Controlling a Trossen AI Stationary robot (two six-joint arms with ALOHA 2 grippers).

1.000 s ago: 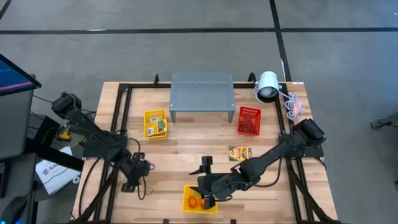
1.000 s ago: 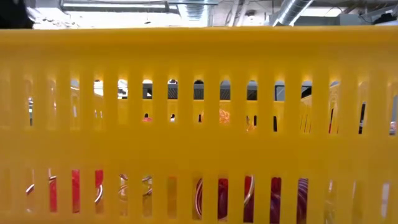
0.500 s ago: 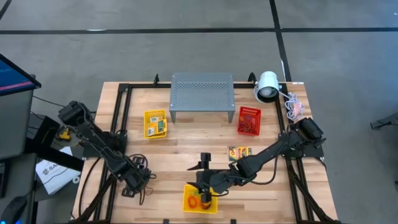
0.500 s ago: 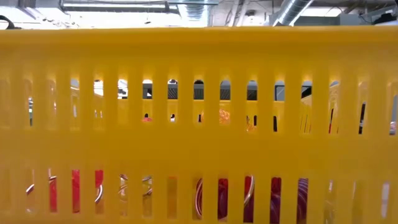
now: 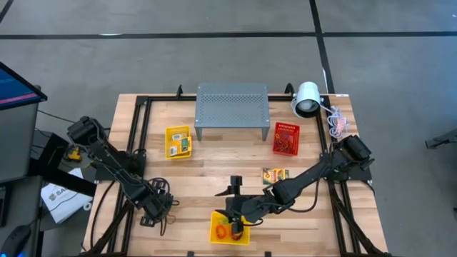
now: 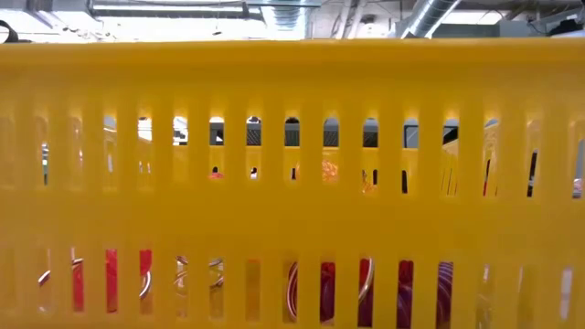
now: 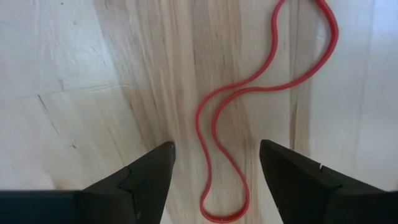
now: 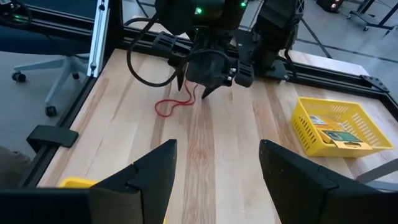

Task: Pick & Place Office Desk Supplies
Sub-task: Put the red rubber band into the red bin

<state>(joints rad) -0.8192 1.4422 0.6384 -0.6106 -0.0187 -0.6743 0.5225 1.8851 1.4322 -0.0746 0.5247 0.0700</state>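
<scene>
I have the left gripper point(image 7: 214, 171) poised over a red rubber band point(image 7: 249, 130) lying loose and looped on the bench point(image 5: 207, 160), left of the front yellow basket point(image 5: 218, 232). Its jaws straddle the band, wide apart and empty. Next I should descend and pinch. The right gripper point(image 8: 214, 171) hovers above that basket, jaws parted, empty.

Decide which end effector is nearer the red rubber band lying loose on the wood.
Left. The left end effector hangs directly over the red rubber band, fingers open astride it. The right end effector is farther off, over the yellow basket.
</scene>
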